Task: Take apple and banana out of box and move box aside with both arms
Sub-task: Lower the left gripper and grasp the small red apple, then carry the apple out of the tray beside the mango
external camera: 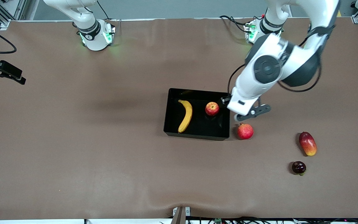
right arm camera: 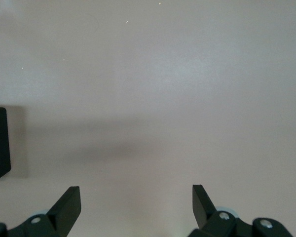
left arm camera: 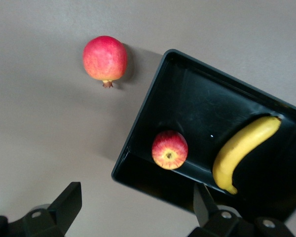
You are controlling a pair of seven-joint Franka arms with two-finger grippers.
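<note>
Three stray fruits sit on the table [external camera: 73,140]: a pomegranate [external camera: 245,131] just beside the box [external camera: 196,134], a mango [external camera: 307,143] and a dark plum [external camera: 299,167] toward the left arm's end. Banana [external camera: 185,115] and apple [external camera: 212,109] lie in the box. The left end effector [left arm camera: 135,205] hangs over the box's edge by the apple, fingers apart, holding nothing. The right end effector [right arm camera: 135,203] waits over bare table, fingers apart too.

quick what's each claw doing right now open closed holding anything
Left claw: open, holding nothing, over the tray edge beside the apple.
Right claw: open, holding nothing, over bare table.
</note>
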